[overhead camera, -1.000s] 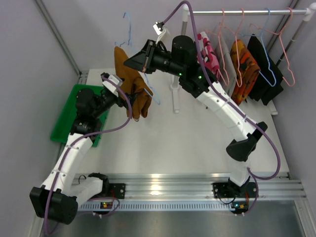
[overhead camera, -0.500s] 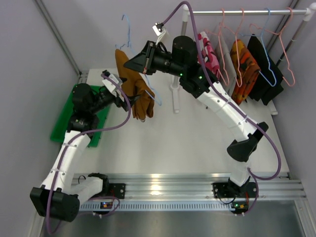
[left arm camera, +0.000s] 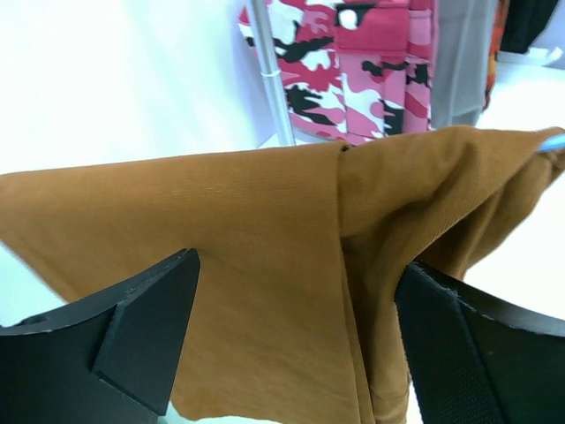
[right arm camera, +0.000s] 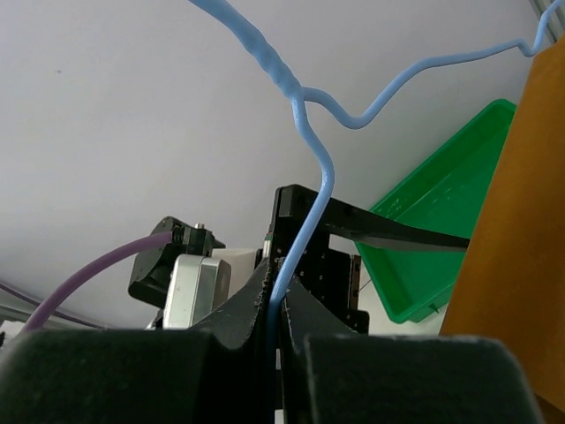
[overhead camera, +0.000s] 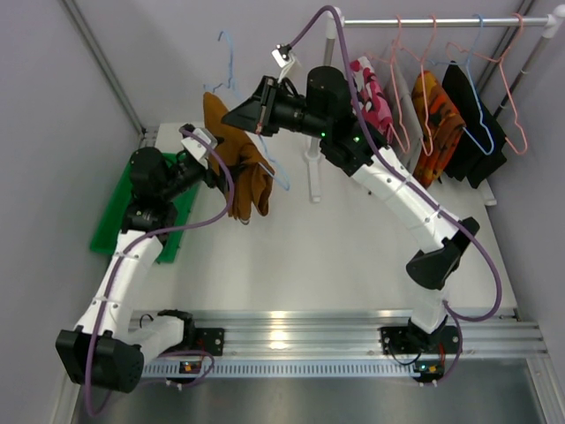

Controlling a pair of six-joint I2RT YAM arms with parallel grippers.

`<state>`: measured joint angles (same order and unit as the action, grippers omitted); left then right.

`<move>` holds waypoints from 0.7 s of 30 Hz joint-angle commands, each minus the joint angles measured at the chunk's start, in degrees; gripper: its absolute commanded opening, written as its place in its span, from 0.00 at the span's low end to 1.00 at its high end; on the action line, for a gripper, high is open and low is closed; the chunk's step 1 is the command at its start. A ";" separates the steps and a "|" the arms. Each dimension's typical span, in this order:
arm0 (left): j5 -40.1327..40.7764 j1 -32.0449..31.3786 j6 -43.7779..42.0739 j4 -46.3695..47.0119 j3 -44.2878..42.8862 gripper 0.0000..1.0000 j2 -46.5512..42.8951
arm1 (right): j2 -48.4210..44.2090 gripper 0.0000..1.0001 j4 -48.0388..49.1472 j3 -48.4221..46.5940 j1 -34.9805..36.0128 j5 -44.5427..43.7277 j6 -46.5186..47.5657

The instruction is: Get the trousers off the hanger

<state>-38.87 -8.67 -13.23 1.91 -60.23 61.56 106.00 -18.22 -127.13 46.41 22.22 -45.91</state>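
The mustard-brown trousers [overhead camera: 240,163] hang folded over a light-blue wire hanger [overhead camera: 229,64], held up above the table's left half. My right gripper [overhead camera: 233,113] is shut on the hanger's wire [right arm camera: 305,177], which is pinched between the fingertips [right arm camera: 275,296]. In the left wrist view the brown cloth [left arm camera: 265,256] fills the gap between the wide-apart black fingers [left arm camera: 132,336]. My left gripper [left arm camera: 296,318] is open around it, just left of the trousers [overhead camera: 210,163] in the top view. The pink camouflage garment hangs on the rack.
A green tray [overhead camera: 115,212] lies on the table under my left arm. The rack's rail [overhead camera: 441,19] at the back right carries pink and blue wire hangers, an orange patterned garment [overhead camera: 434,124] and a black garment [overhead camera: 472,119]. Its pole [overhead camera: 313,168] stands mid-table.
My left gripper has stayed in about the same place, and so have the hanging brown trousers. The right gripper keeps the hanger raised in the same place.
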 commanded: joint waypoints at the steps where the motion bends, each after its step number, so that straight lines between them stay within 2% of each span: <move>1: 5.82 0.58 1.80 7.84 -0.33 0.88 0.92 | -5.89 0.00 14.61 -1.81 -0.18 1.60 -2.59; 2: 6.35 0.58 3.46 8.80 -0.33 0.83 1.28 | -5.80 0.00 15.31 -1.63 -0.10 1.60 -3.21; 3: 7.14 0.49 4.17 9.16 -0.50 0.73 1.89 | -5.71 0.00 15.40 -1.63 -0.09 1.43 -3.92; 6: 7.32 0.23 5.67 10.30 -0.77 0.55 2.60 | -5.54 0.00 15.76 -1.63 0.17 1.34 -4.19; 9: 5.48 -0.12 6.46 10.22 -1.21 0.42 3.39 | -5.54 0.00 16.11 -1.54 0.17 1.34 -4.63; 13: 3.28 -0.56 8.04 9.95 -2.52 0.10 4.18 | -5.54 0.00 16.46 -1.54 0.17 1.34 -4.89; 14: 3.02 -0.56 8.92 9.78 -2.88 0.05 4.36 | -5.71 0.00 16.46 -1.54 0.17 1.42 -4.89; 16: 2.58 -0.56 9.54 9.52 -3.75 0.00 4.53 | -5.80 0.00 16.46 -1.45 0.08 1.43 -4.63; 21: 1.96 -0.56 10.07 8.20 -5.60 0.00 3.40 | -6.59 0.00 15.58 0.47 -0.44 1.08 -3.22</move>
<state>-38.52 -9.76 -3.97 7.14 -62.08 65.54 105.91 -14.37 -125.97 46.33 21.06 -50.74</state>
